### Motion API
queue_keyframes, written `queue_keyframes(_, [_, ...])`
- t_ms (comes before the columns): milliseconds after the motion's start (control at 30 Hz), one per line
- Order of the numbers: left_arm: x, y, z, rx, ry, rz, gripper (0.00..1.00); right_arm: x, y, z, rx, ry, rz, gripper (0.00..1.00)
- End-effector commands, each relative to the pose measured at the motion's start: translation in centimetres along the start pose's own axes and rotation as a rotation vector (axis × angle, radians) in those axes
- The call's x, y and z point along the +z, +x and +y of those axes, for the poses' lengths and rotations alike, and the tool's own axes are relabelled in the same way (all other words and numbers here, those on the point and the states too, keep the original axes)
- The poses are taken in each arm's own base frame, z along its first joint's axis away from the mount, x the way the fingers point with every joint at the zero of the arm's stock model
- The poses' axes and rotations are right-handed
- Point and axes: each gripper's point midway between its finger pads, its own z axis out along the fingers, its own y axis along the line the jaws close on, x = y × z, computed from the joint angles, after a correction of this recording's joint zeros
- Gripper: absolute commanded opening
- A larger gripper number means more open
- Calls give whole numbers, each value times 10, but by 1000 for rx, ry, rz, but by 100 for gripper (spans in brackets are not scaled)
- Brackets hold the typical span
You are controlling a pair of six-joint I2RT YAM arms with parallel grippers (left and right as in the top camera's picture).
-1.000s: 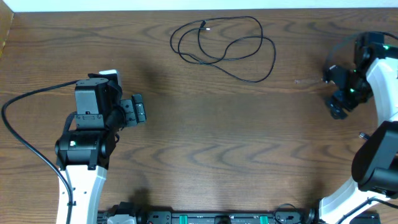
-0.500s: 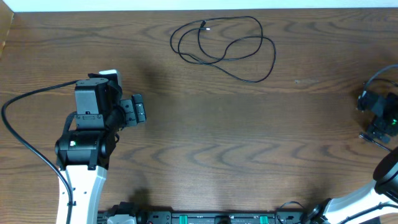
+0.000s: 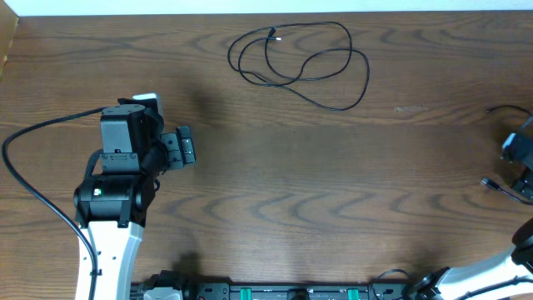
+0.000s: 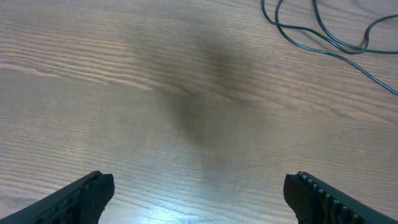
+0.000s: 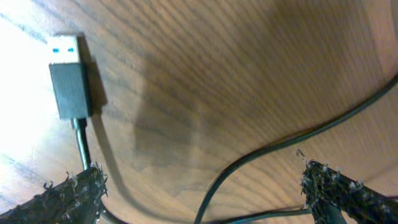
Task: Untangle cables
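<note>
Looks largely done. Finds one black cable (image 3: 300,62) alone in loose loops at the worktop's (image 3: 333,208) far middle, and a second cable (image 5: 280,146) with its plug (image 5: 68,84) under the right pincer (image 5: 208,186). Shows that and the left pincer (image 4: 199,190) wide, empty. Leaves perhaps only loop-straightening.

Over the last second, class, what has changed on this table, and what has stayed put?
The right gripper, open and empty, swung outward to the table's right edge, almost leaving the overhead view; a USB plug on a black cord lies on the table beneath it. The left gripper, also open, and the looped black cable at the far side stayed put.
</note>
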Motion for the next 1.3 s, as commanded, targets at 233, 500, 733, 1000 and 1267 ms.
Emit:
queue_keyframes(233, [-5,-9,2,-14,-9,-26,92,-9,25,8,89,19,-108,96])
queue_keyframes(500, [-5,-9,2,-14,-9,-26,92,-9,39,25,130,-37,-76,98])
queue_keyframes(733, [-5,-9,2,-14,-9,-26,92,-9,56,33,153,-61,-18,99])
queue_keyframes(1000, [-5,-9,2,-14,-9,-26,93,20,61,50,140,-143,-44,99])
queue_keyframes(1267, [-5,-9,2,-14,-9,-26,92,42,60,57,138,-179,-56,93])
